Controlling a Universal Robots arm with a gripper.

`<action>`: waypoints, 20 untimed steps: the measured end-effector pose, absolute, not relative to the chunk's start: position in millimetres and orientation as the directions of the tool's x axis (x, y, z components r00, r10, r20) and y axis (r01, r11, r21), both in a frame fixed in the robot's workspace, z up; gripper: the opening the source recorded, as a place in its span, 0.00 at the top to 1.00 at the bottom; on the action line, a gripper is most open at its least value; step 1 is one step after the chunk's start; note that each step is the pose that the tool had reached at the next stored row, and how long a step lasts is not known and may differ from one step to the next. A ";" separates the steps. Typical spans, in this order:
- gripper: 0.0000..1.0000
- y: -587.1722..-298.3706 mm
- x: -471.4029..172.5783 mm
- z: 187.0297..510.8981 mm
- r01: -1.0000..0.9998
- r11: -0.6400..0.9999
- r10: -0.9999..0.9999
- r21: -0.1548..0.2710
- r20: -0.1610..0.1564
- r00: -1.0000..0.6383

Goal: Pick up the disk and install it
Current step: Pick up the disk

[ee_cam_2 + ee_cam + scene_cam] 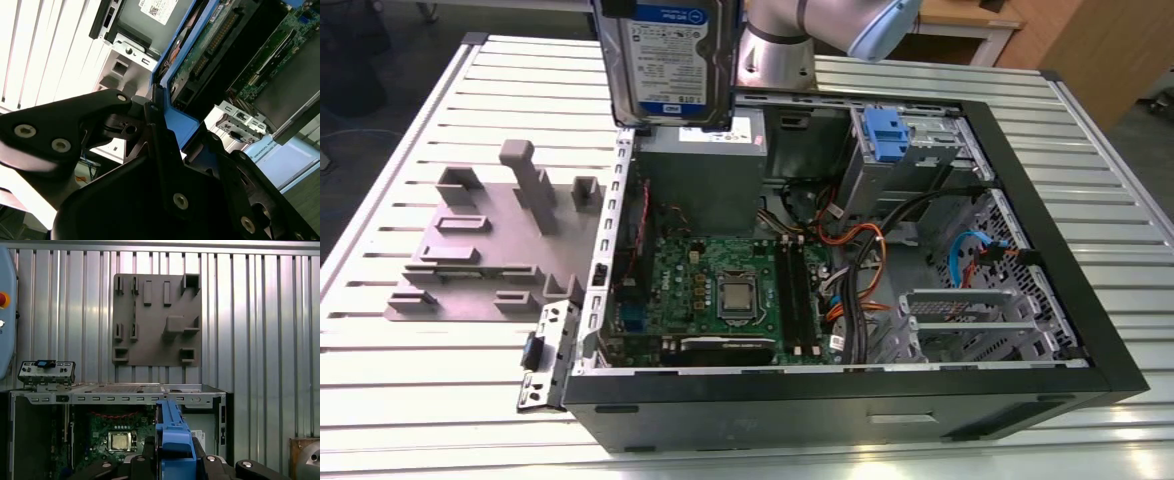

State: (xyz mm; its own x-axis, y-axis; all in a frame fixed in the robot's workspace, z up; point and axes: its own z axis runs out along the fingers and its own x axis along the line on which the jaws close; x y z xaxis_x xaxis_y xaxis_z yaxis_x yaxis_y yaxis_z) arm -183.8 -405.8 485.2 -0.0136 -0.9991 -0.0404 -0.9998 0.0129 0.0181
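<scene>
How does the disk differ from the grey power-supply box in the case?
The disk hangs on edge above the case, gripped by the pincer; the power-supply box sits inside it. The disk carries a large white-and-blue label; the box has a small white sticker. Both are rectangular.

Silver arm (774, 50) w/ pale-blue joint cap (881, 25), black tool (162, 120), silver screws (180, 201)

I see the black metal gripper (162, 117) with its jaws clamped on the blue edge of the flat silver hard drive in a blue plastic carrier frame (176, 125). The drive is held edge-on, green circuit side exposed. Beyond it lies the grey power-supply box with a white sticker (145, 20), next to the ribbed silver metal table (45, 50)
</scene>
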 end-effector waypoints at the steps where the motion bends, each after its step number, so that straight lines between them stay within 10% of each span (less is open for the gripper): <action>1: 0.64 -405.9 -182.3 485.1 -1.000 0.013 -0.999 0.018 -0.041 -0.014; 20: 0.64 -405.8 -155.6 485.2 -1.000 0.013 -0.999 0.018 -0.040 -0.014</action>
State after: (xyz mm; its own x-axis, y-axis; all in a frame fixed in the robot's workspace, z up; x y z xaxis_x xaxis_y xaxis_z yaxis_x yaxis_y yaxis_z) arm -155.6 -405.8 485.2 -0.0136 -0.9991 -0.0405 -0.9998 0.0129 0.0182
